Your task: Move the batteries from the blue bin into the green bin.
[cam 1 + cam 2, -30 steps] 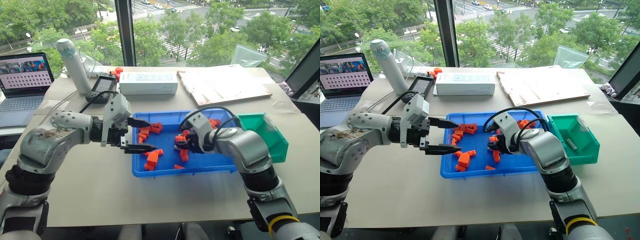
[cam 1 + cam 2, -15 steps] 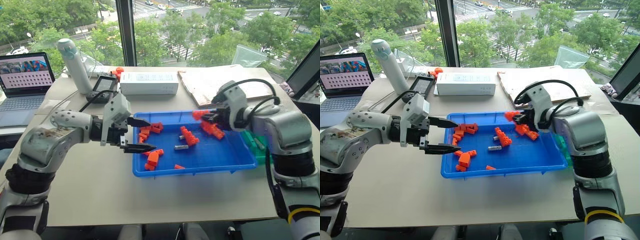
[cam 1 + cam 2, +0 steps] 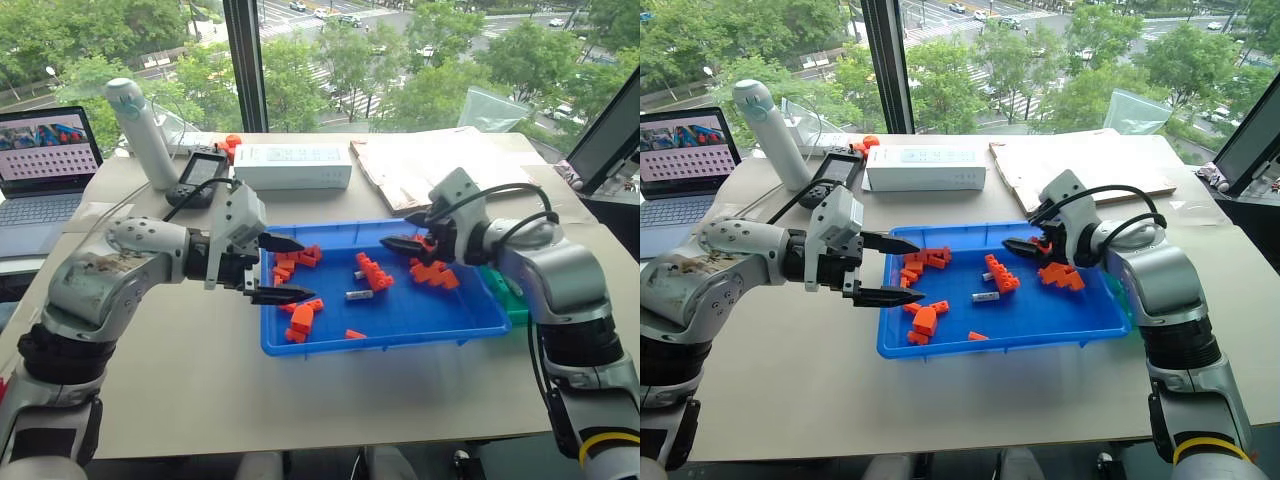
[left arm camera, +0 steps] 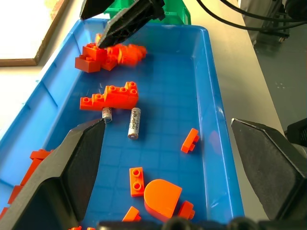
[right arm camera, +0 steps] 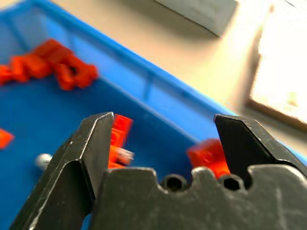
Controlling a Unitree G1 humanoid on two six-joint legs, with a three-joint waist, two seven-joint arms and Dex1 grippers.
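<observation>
left wrist view showed two batteries (image 4: 135, 123) lying loose mid blue bin (image 4: 211, 120), beside an orange brick cluster (image 4: 111, 97). right gripper (image 3: 409, 244) hung above the tray's far right, fingers apart, empty, probably lining up a pick. left gripper (image 3: 280, 268) also gaped at the left rim. green bin (image 3: 508, 291) sat just beyond the right rim; floor around the batteries was bare except for the brick cluster right by them.

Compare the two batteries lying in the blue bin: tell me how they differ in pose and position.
The longer-looking battery lies on its side in the open, full length showing, clear of the bricks. The other battery lies against the orange brick cluster and shows little more than its rounded end. The first has a printed label along its body; none can be made out on the second. Both are silvery grey and rest close together on the blue bin floor.
</observation>
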